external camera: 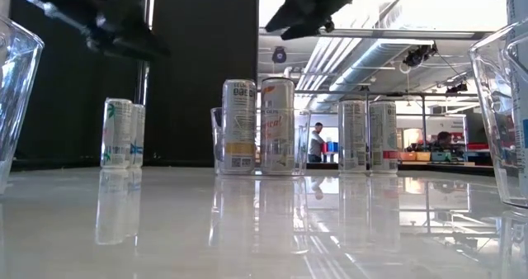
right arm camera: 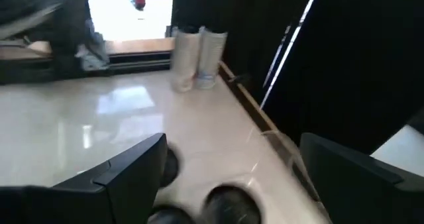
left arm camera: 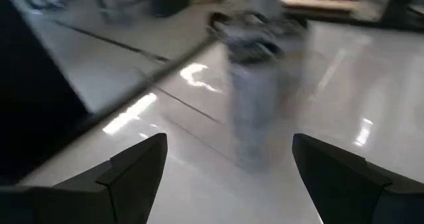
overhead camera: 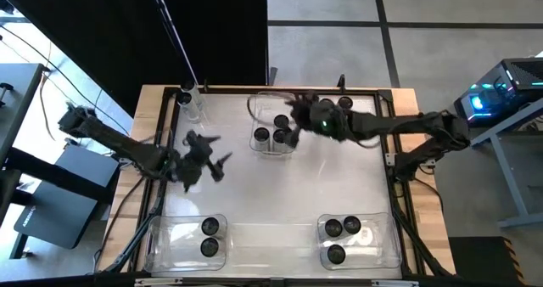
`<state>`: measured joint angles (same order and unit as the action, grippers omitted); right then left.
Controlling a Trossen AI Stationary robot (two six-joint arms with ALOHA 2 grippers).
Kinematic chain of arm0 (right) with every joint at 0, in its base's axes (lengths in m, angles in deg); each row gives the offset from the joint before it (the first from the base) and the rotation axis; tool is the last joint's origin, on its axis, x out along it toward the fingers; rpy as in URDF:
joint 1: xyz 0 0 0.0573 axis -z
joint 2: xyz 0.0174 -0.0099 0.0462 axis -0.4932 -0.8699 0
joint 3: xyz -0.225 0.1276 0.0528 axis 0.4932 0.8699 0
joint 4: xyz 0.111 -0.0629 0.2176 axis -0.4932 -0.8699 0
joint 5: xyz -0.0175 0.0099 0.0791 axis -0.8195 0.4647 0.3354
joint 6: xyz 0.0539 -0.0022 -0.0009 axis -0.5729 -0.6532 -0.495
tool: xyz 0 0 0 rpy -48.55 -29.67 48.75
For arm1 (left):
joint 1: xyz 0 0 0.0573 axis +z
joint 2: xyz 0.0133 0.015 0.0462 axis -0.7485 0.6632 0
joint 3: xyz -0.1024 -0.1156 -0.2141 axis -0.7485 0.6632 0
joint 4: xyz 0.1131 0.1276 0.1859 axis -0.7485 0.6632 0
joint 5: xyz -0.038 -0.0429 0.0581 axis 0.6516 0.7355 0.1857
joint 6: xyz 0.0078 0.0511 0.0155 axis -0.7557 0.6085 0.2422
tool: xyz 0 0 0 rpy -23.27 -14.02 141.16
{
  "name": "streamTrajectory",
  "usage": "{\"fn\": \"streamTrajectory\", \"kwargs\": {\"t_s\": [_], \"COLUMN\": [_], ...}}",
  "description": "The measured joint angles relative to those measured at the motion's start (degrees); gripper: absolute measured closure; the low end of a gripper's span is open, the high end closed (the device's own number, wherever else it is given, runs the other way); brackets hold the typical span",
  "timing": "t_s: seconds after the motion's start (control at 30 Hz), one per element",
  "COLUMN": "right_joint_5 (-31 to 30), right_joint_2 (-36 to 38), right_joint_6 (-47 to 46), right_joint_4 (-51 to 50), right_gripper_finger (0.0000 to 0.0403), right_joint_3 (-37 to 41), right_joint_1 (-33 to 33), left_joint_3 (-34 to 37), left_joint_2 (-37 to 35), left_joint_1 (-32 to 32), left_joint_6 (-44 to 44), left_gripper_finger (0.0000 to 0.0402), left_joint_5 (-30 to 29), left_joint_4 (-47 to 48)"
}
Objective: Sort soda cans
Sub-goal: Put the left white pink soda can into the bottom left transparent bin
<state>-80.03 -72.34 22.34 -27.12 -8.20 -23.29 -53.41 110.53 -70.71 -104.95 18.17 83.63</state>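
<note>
I have the right gripper [overhead camera: 291, 121] up over the clear rectangular plastic bin at the far middle of the desk [overhead camera: 270, 131], fingers spread wide, nothing in them. Three silver-sided soda cans with dark round tops [overhead camera: 278, 122] stand in that bin; my right wrist view looks down past the open fingers onto their tops [right arm camera: 225, 201].

Left gripper [overhead camera: 206, 154] hovers over the white glossy desk [overhead camera: 271, 194] at left-centre, fingers wide apart and empty. Left wrist view shows a blurred upright silver can [left arm camera: 255, 98] ahead between the fingers, not touching them.

Two more silver cans [overhead camera: 190, 100] stand loose at the far-left corner, just beside each other; in the low view they show at left [external camera: 120, 133]. Another can pair at far right [overhead camera: 344, 103], partly hidden by the right arm.

Near-left clear bin [overhead camera: 161, 244] has two cans [overhead camera: 209, 236], one behind the other. Near-right clear bin [overhead camera: 382, 251] has three cans [overhead camera: 341, 234] in a cluster.

Low view: middle bin's cans [external camera: 257, 126] upright, labels facing the camera. A person [external camera: 317, 142] stands far back in the room.
</note>
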Motion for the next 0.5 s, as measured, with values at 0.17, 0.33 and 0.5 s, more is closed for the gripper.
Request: {"fn": "streamTrajectory", "kwargs": {"t_s": [0.17, 0.33, 0.5], "right_joint_5": [-3.6, -9.6, -18.4], "right_joint_2": [2.8, 3.0, 3.1], "right_joint_6": [-3.0, -5.1, -4.7], "right_joint_4": [1.1, 3.3, 1.8], "right_gripper_finger": [0.0061, 0.0062, 0.0062], "right_joint_3": [6.3, 10.5, 11.2], "right_joint_1": [-5.7, -9.6, -12.3], "left_joint_3": [-6.2, -17.4, -30.2], "left_joint_2": [-4.2, -2.0, 4.7], "left_joint_1": [13.9, 28.9, 37.3], "left_joint_6": [7.8, 11.8, 10.5], "left_gripper_finger": [0.008, 0.008, 0.008], "left_joint_5": [5.0, 17.2, 17.6], "left_joint_4": [6.0, 19.5, 43.1]}}
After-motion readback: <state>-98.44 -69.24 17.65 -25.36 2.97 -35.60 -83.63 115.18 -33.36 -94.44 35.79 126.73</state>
